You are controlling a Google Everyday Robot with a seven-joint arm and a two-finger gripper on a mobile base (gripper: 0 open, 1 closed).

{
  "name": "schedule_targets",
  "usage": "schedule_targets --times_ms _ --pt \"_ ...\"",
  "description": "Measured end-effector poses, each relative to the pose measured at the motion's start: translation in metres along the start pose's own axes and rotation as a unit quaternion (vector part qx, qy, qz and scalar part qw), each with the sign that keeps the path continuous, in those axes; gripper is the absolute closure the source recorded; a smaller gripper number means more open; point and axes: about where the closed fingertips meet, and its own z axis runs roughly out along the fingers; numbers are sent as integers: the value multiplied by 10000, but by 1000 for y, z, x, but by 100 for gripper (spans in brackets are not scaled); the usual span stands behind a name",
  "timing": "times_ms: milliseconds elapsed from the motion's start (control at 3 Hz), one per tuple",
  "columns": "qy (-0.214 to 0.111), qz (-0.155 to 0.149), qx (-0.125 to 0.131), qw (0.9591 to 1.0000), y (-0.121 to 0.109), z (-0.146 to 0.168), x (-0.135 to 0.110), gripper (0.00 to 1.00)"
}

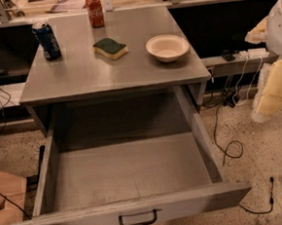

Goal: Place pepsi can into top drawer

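The pepsi can [46,40], dark blue with white lettering, stands upright at the back left of the grey table top [79,75]. The top drawer [126,169] is pulled fully open below the table and its inside is bare. Its front panel with the black bar handle [138,219] is at the bottom of the view. White and yellow padded parts of my arm [275,82] show at the right edge, beside the table. My gripper is in view there.
A red cola can [94,11] stands at the back of the table. A green-and-yellow sponge [110,48] and a beige bowl [167,47] lie mid-table. Cables [229,149] trail on the floor to the right of the drawer.
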Motion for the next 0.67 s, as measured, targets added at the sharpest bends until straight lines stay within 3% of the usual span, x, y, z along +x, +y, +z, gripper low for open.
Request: schedule_targets --times_ms 333,667 --pt "0 0 0 10000 0 0 0 0" --pt "-352 -55 71 9993 -13 5 -24 0"
